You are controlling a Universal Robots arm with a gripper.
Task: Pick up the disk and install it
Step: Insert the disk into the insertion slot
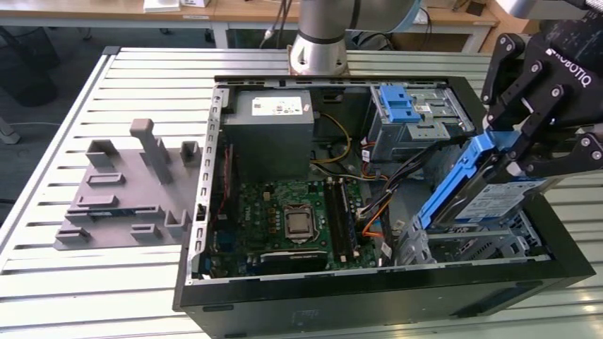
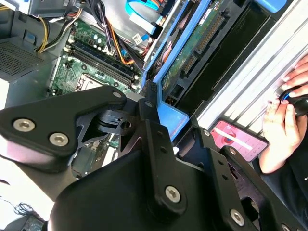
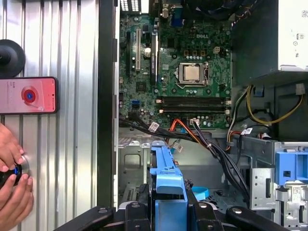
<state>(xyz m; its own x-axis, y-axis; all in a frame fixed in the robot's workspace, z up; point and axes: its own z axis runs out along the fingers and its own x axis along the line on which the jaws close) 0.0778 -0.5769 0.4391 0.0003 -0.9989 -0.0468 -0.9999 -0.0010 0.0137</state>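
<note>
The disk (image 1: pixel 490 200) is a silver drive with a white-and-blue label in a blue carrier frame. It hangs tilted on edge over the metal drive cage (image 1: pixel 471 244) at the front corner of the open computer case (image 1: pixel 377 300), on the exterior view's right. My black gripper (image 1: pixel 513 152) is shut on its upper end. In the second wrist view the disk's (image 2: pixel 192 53) green circuit underside and blue frame run away from the gripper (image 2: pixel 159 103). In the first wrist view the blue carrier (image 3: pixel 166 175) sticks out from the gripper (image 3: pixel 166 211) above the cage.
Inside the case lie the motherboard (image 1: pixel 292 215), a grey power supply box (image 1: pixel 273 120), loose cables (image 1: pixel 377 201) and a blue latch piece (image 1: pixel 400 106). A grey fixture (image 1: pixel 127 191) sits on the slatted table at the exterior view's left. A person's hands (image 3: pixel 12 168) and a phone (image 3: pixel 29 95) are beside the case.
</note>
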